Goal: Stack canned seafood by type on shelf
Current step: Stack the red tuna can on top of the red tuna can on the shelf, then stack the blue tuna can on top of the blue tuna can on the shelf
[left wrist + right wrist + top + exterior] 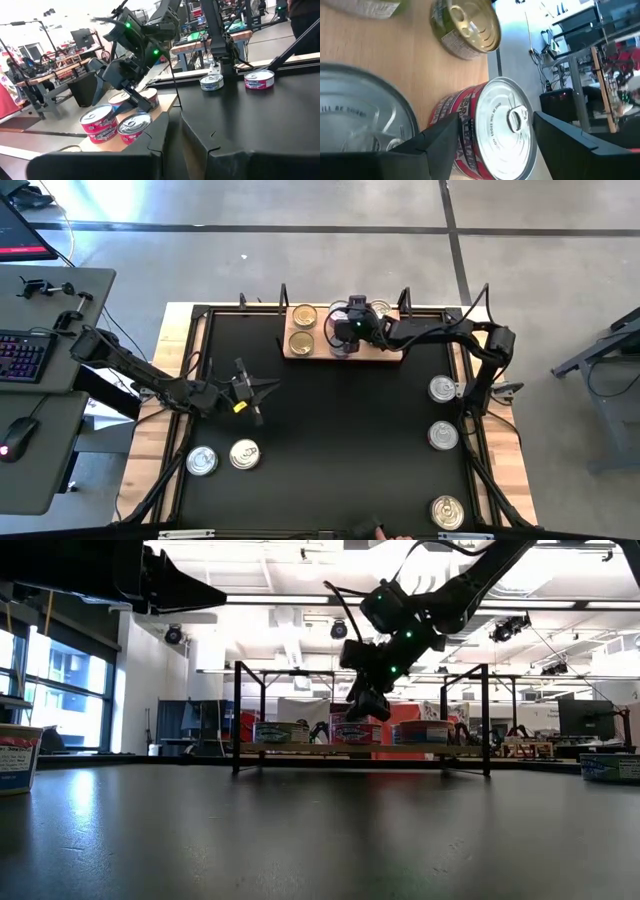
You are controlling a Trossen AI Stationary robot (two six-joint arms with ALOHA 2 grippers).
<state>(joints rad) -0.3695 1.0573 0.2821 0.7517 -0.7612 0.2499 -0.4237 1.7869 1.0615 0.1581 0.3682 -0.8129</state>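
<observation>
— Red-sided tin (487, 132) sat on the shelf (310, 352), between the right gripper's (343, 341) spread fingers, untouched?
— Yes. Two gold tins (303, 328) stood beside it; the left gripper (255, 390), pressed together, hung off the shelf.

left gripper (262, 388): seemingly closed, arm idle at left | right gripper (495, 135): jaws spread, arm extended, pointing down
</observation>
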